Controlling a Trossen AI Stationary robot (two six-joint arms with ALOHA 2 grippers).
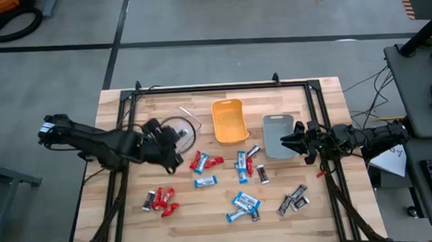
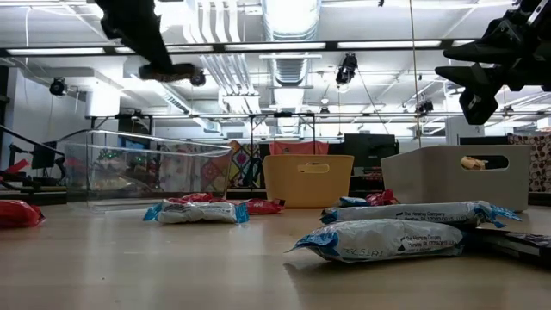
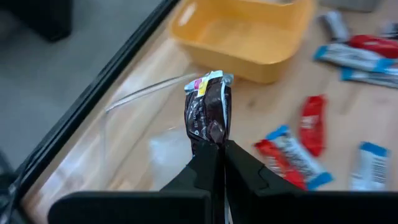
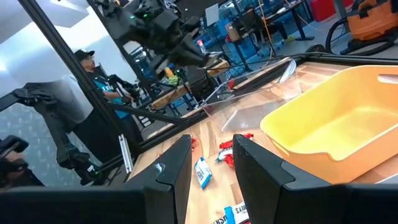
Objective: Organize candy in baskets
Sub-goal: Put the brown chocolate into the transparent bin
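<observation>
My left gripper [image 3: 219, 163] is shut on a dark-wrapped candy bar [image 3: 208, 109], up in the air over the clear basket [image 3: 140, 127]. In the high view this gripper [image 1: 174, 147] is at the clear basket's [image 1: 184, 125] near-left side. The orange basket [image 1: 229, 120] and the grey basket [image 1: 278, 136] stand in a row to its right. My right gripper [image 4: 211, 165] is open with nothing between its fingers, held level at the grey basket's right side [image 1: 295, 139]. Loose candy [image 1: 203, 163] lies on the wood nearer the front. My left gripper pinches the dark candy bar by one end [image 3: 213, 138] between its two fingertips. The fingers slant down from the table's left side, and the bar sticks out beyond them, roughly in line with them. The bar is lifted clear, above the clear basket.
Red candy [image 1: 161, 200], blue-and-white candy [image 1: 244, 203] and dark candy [image 1: 293, 201] lie scattered over the table's near half. A black frame [image 1: 221, 86] runs along the table's edges. A person [image 4: 93, 68] stands in the room beyond the table.
</observation>
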